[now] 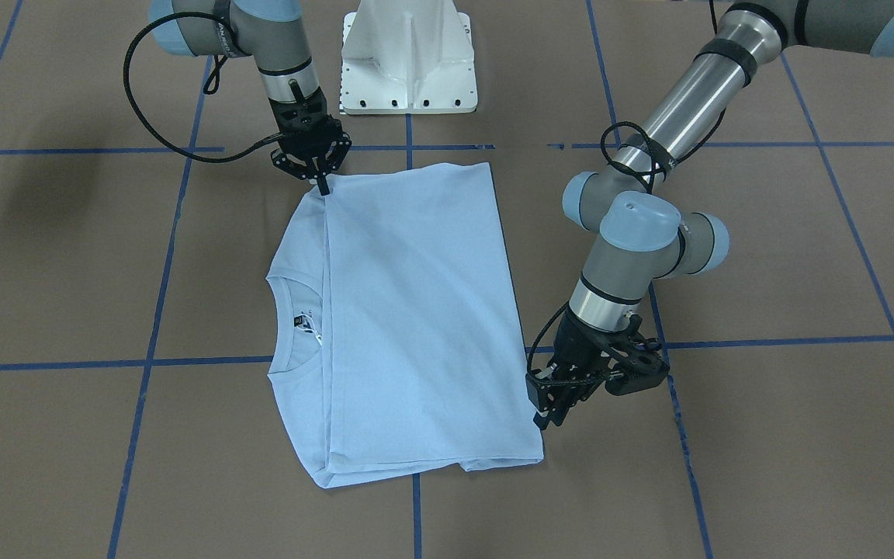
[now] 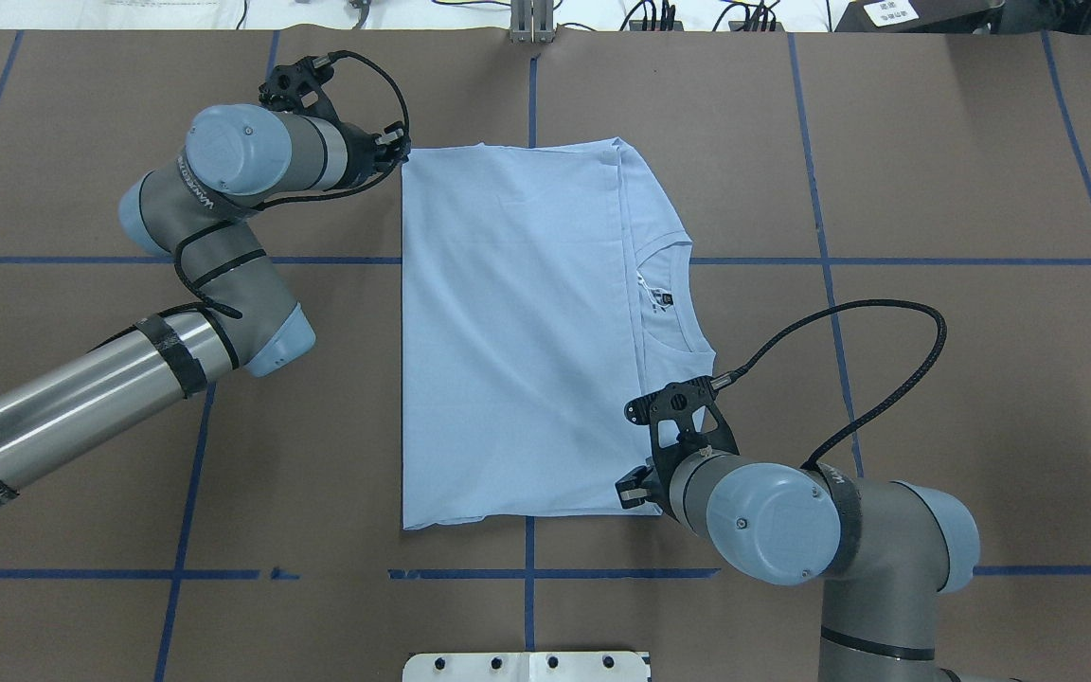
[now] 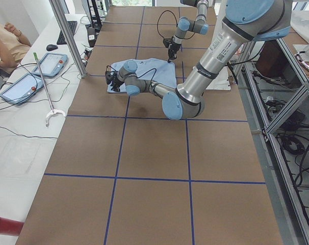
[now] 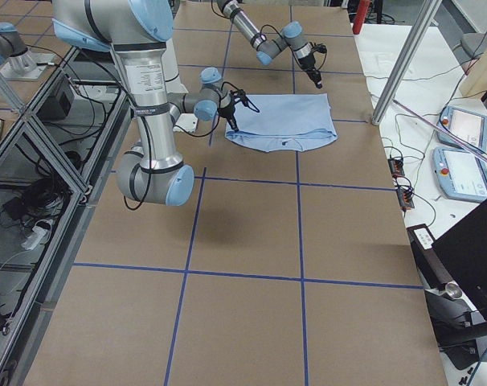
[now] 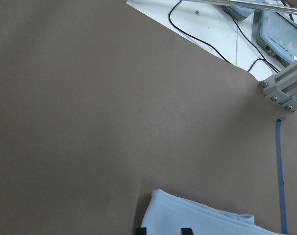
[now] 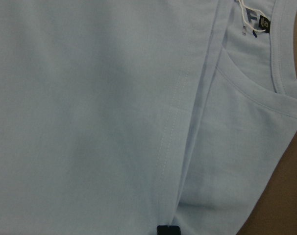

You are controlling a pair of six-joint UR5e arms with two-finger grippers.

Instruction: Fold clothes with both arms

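Brown paper table carries the light blue short-sleeved T-shirt, folded flat at centre. My left gripper waits spread at its far left corner. My right gripper is shut over the near fold edge. I'd grip both corners, then lift level together.

No legible text; only blurred lettering on both arms and dark neck label.
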